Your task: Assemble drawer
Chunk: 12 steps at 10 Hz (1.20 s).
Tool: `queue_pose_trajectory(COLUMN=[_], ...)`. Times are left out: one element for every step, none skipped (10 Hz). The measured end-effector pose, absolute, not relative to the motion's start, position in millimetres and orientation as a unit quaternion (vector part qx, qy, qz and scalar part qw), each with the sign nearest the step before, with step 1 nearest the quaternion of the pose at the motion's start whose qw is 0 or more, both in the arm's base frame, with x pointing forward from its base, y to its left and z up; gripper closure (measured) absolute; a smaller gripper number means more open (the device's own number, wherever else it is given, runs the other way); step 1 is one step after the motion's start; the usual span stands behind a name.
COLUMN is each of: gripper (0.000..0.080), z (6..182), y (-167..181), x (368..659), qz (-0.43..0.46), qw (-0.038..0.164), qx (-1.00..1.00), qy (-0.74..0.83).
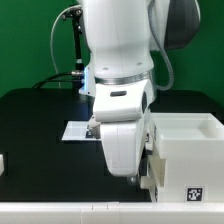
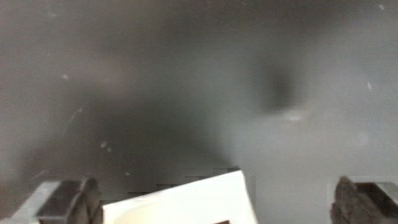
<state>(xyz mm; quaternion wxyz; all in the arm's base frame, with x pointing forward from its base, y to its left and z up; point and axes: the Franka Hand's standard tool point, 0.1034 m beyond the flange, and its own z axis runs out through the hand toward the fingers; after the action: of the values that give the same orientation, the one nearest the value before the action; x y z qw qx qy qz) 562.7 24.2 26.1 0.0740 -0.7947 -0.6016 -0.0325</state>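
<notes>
Nearest to us in the exterior view, the shell [image 1: 188, 160] is sitting on the black table [image 1: 35, 125] at the exterior view's right. Its open side is facing up and a square tag [image 1: 195, 194] is showing on its front wall. We are seeing the arm [image 1: 120, 70] reaching down just beside it, on the exterior view's left of the shell. The arm's hand is overlapping the shell's left side in this view, and we cannot tell whether the two are touching. The hand is hiding the fingertips here. At the exterior view's left edge a small white part [image 1: 3, 162] is lying on the table, cropped too tightly to name. Beyond the arm, the marker board [image 1: 77, 130] is lying flat. Farther back, a black stand [image 1: 78, 45] is rising before a green wall [image 1: 30, 40].

In the wrist view we are looking down past the gripper [image 2: 217, 185], which is released: its two fingers [image 2: 63, 200] are standing wide apart and clasping nothing. A white corner [image 2: 178, 200] is showing against the dark table below, between the fingers but apart from both. We cannot tell which object it belongs to.
</notes>
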Motion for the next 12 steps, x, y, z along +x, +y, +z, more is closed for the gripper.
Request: queue_pose_trajectory(gripper=[0.0150, 0.0150, 0.0150, 0.0150, 0.0150, 0.0150, 0.0150, 0.0150, 0.0150, 0.0150, 0.0150, 0.0150], z=[25.9, 24.7, 23.6, 23.6, 25.3, 30.4, 37.1, 40.0, 38.2, 37.9, 37.8, 37.5], y=[23, 19, 12, 4, -4, -13, -16, -15, -15, -15, -15, -15], x=[563, 562, 561, 561, 561, 559, 553, 547, 547, 547, 547, 547], qz=[-0.031, -0.031, -0.030, -0.030, -0.031, -0.032, -0.030, -0.027, -0.027, -0.026, -0.026, -0.026], qw=[0.073, 0.073, 0.073, 0.072, 0.071, 0.068, 0.065, 0.065, 0.066, 0.066, 0.066, 0.066], qx=[-0.796, -0.796, -0.798, -0.798, -0.800, -0.802, -0.814, -0.819, -0.819, -0.819, -0.819, -0.819], qy=[-0.600, -0.599, -0.597, -0.598, -0.595, -0.592, -0.577, -0.569, -0.570, -0.570, -0.570, -0.570])
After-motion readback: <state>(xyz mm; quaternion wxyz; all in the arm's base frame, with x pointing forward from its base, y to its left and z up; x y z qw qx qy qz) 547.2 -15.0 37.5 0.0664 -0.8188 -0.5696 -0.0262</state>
